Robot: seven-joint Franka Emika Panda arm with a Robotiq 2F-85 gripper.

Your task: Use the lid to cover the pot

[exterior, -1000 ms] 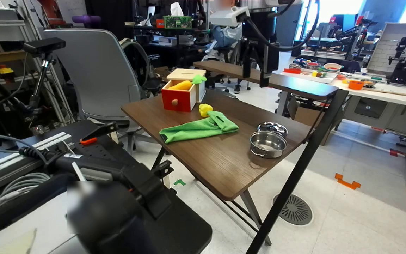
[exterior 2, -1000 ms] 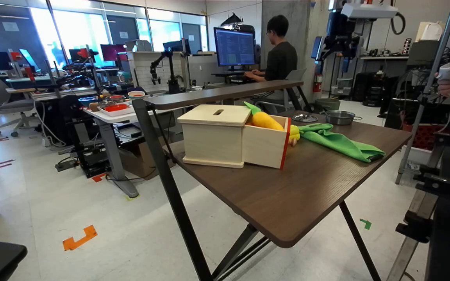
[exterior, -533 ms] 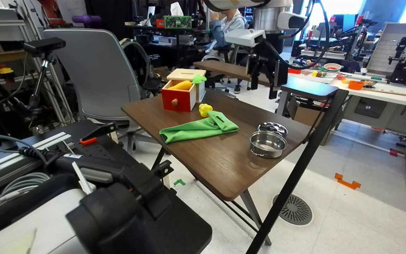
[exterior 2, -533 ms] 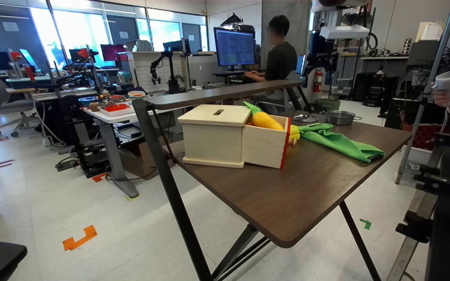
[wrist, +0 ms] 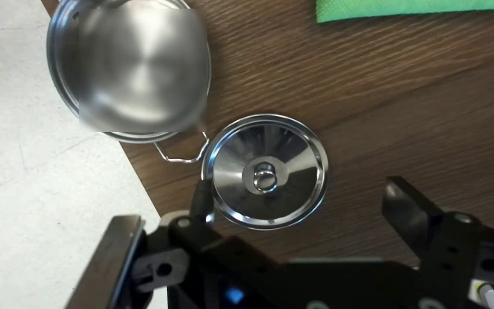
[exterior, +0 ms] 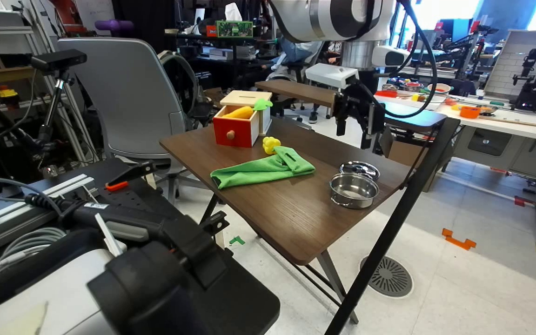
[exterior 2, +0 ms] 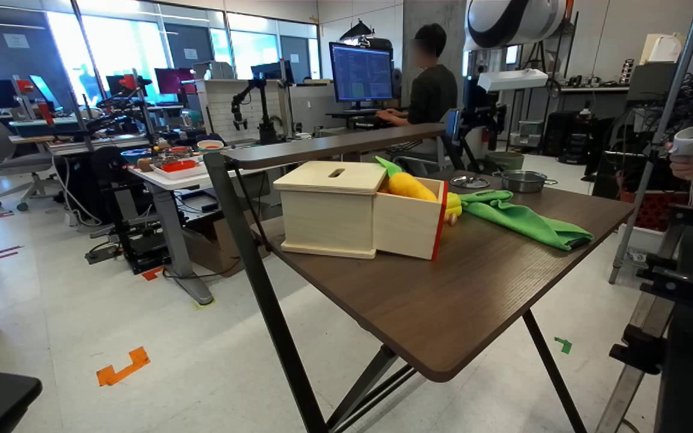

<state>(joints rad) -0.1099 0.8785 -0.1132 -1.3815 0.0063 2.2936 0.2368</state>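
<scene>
The silvery lid (exterior: 360, 168) with a knob lies flat on the brown table, beside the pot (exterior: 354, 202). Both also show in an exterior view, the lid (exterior 2: 470, 182) left of the pot (exterior 2: 522, 182). In the wrist view the lid (wrist: 268, 204) is in the middle, and the uncovered pot (wrist: 144, 77) is at the upper left, one wire handle close to the lid's rim. My gripper (exterior: 353, 138) is open and empty, above the table near the lid. In the wrist view the gripper (wrist: 299, 185) has its fingers wide apart, the left fingertip overlapping the lid's edge.
A green cloth (exterior: 263, 168), a yellow toy pepper (exterior: 271, 145) and a red-fronted wooden box (exterior: 236, 133) with a yellow toy inside stand on the table (exterior: 296, 218). A raised shelf (exterior 2: 346, 144) runs along one edge. A slanted black table leg (exterior: 389, 223) rises near the pot.
My gripper has come down toward the table, moving rightward in an exterior view and leftward in an exterior view. It stays open. The lid and pot have not moved.
</scene>
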